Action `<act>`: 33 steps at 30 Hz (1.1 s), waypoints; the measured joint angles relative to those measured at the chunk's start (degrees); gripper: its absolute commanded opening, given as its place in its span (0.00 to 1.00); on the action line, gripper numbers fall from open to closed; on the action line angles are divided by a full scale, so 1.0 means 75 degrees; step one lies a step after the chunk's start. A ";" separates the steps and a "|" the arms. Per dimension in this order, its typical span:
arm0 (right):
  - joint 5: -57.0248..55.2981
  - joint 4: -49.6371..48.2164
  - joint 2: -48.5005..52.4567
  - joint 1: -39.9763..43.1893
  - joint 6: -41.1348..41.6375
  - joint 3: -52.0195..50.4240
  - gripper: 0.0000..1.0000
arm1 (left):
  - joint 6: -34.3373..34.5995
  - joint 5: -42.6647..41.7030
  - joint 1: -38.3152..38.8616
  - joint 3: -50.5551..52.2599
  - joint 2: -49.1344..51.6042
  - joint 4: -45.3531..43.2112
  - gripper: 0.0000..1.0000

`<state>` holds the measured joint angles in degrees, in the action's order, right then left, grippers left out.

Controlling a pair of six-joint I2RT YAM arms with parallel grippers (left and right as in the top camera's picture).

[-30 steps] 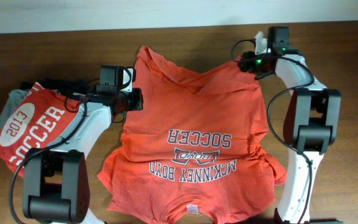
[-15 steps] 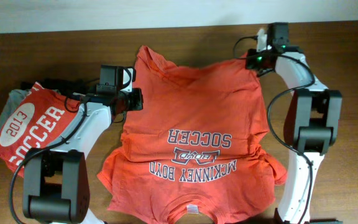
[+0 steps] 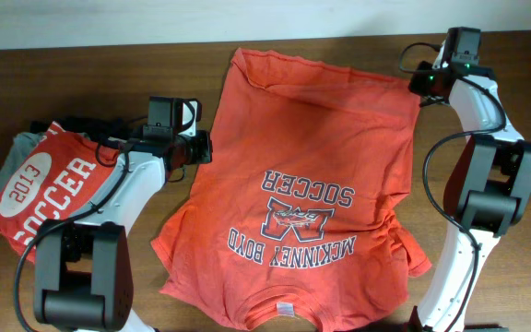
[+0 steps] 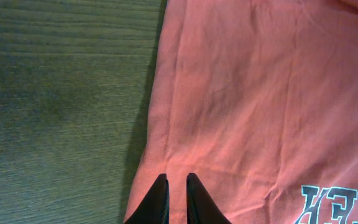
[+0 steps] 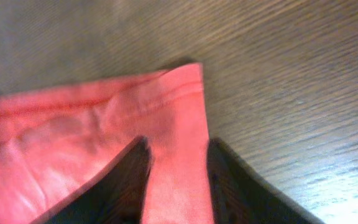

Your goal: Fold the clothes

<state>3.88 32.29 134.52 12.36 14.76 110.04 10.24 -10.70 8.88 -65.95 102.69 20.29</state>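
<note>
While right pincer [image 5: 178, 149] grips, T-shirt [image 3: 312, 152] lies spread.

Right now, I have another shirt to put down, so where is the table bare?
The table is bare at the back left, between its far edge, the shirt and the left arm, and in a strip beyond the right arm. Crowded: the middle, under the shirt, and the left side, with the folded pile.
</note>
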 measured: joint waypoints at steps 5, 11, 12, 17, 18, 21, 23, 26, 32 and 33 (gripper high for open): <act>0.0006 0.0356 0.0000 -0.0009 -0.0061 0.0000 0.44 | -0.0026 0.0000 0.0000 0.0000 0.0000 -0.0003 0.19; 0.1142 0.0775 -0.0003 0.0041 -0.0490 0.0000 0.33 | -0.0026 0.0000 0.0000 0.0000 0.0000 -0.0230 0.19; 0.1437 0.0822 -0.0009 0.0041 -0.0609 0.0000 0.28 | -0.0026 0.0003 0.0000 0.0000 0.0000 -0.0259 0.19; 0.2448 0.1049 -0.0152 -0.0099 -0.0909 0.0000 0.18 | -0.0029 0.0000 0.0000 0.0000 0.0000 -0.0341 0.15; 0.2433 0.1075 -0.0213 -0.0172 -0.0953 0.0000 0.17 | -0.0029 0.0000 0.0000 0.0000 0.0000 -0.0338 0.15; 0.2215 0.1247 -0.0353 -0.0332 -0.0997 0.0017 0.17 | -0.0029 0.0000 0.0000 0.0000 0.0000 -0.0289 0.16; 0.2119 0.1571 -0.0402 -0.0414 -0.1052 0.0055 0.16 | -0.0029 -0.0003 0.0000 0.0000 0.0015 -0.0195 0.16; 0.1830 0.2218 -0.0417 -0.0423 -0.1151 0.0073 0.13 | -0.0047 -0.0009 0.0023 0.0000 0.0146 -0.0061 0.19; 0.0994 0.2836 -0.0417 -0.0291 -0.1110 0.0070 0.12 | -0.0242 -0.0201 0.0262 0.0000 0.0729 -0.0023 0.20; 0.0941 0.2818 -0.0417 -0.0274 -0.1113 0.0070 0.12 | -0.0268 -0.0207 0.0323 0.0000 0.0816 -0.0029 0.20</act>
<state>10.94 53.43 131.39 10.31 6.42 110.56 8.23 -12.25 11.31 -65.95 108.81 20.08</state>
